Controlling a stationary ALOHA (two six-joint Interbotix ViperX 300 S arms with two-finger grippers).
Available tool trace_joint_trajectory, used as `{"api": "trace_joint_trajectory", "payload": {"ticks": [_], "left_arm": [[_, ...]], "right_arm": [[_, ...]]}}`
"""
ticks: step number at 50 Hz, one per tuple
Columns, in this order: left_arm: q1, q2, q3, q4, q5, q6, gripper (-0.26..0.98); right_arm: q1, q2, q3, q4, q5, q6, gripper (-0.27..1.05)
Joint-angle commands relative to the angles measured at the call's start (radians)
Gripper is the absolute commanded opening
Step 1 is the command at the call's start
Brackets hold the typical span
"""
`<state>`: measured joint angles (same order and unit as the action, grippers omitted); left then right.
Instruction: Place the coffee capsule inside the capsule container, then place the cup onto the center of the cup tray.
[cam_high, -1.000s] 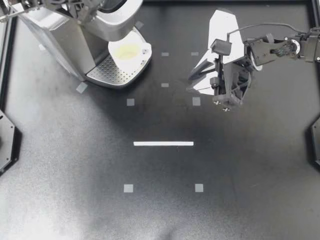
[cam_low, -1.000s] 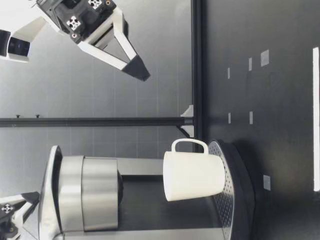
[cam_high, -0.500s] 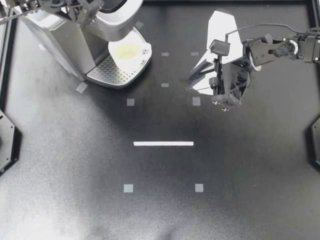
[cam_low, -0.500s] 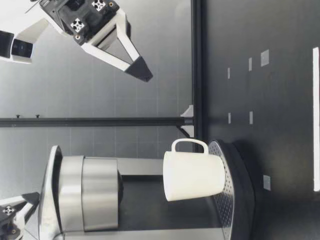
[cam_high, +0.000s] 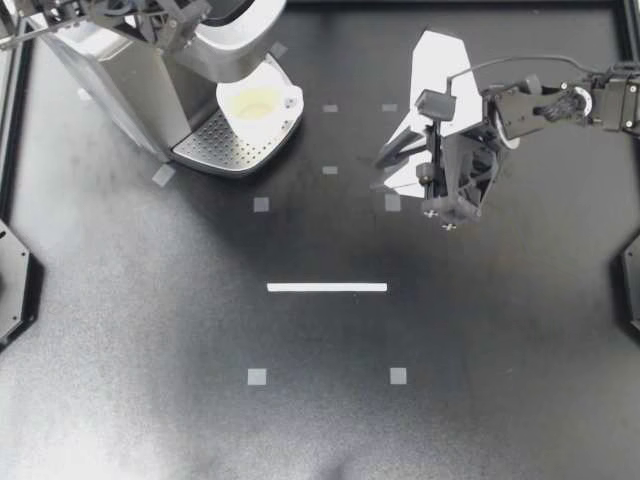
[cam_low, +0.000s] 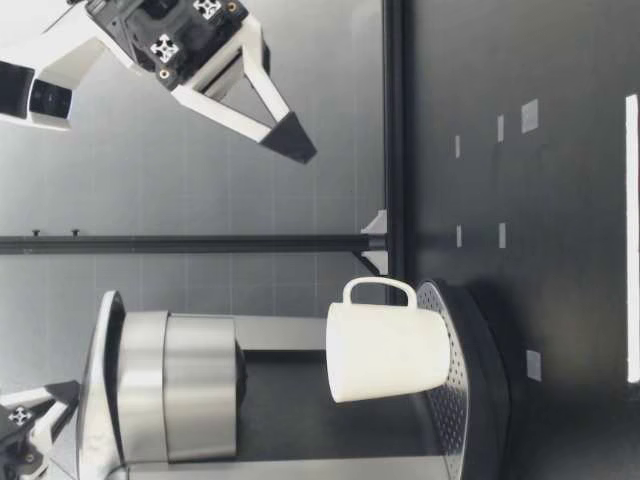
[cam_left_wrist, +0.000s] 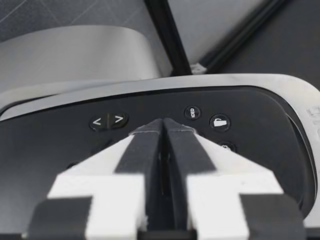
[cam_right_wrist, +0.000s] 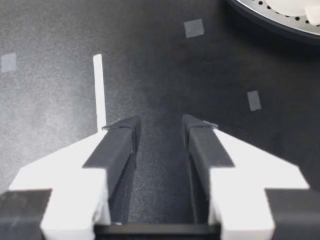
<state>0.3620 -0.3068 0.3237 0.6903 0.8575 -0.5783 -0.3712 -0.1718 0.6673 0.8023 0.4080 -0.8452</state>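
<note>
A white cup (cam_high: 258, 103) stands on the perforated cup tray (cam_high: 215, 145) under the coffee machine's spout; in the low view the cup (cam_low: 385, 352) is upright on the tray (cam_low: 450, 400). My left gripper (cam_high: 165, 18) is shut, its tips (cam_left_wrist: 162, 124) over the machine's black lid beside the buttons (cam_left_wrist: 107, 120). My right gripper (cam_high: 403, 148) hangs open above the table right of the machine, nothing between its fingers (cam_right_wrist: 160, 125). Its tips (cam_low: 295, 148) are well above the table. No capsule is visible.
The silver coffee machine (cam_high: 110, 70) fills the back left corner. A white tape line (cam_high: 327, 287) and small grey tape squares (cam_high: 392, 203) mark the black table. A black frame rail (cam_low: 395, 120) runs along the back edge.
My right gripper has sunk a little toward the table and drifted slightly toward the front. The left gripper and the cup stay where they were.
</note>
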Motion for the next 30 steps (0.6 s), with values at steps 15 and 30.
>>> {"api": "trace_joint_trajectory", "payload": {"ticks": [15, 30], "left_arm": [[0.002, 0.067, -0.011, -0.098, 0.009, 0.064, 0.13], [0.002, 0.006, -0.061, -0.071, 0.011, 0.1, 0.13]], "right_arm": [[0.005, -0.014, -0.011, 0.002, -0.017, -0.003, 0.41], [0.005, -0.018, -0.009, 0.002, -0.017, -0.003, 0.41]]}}
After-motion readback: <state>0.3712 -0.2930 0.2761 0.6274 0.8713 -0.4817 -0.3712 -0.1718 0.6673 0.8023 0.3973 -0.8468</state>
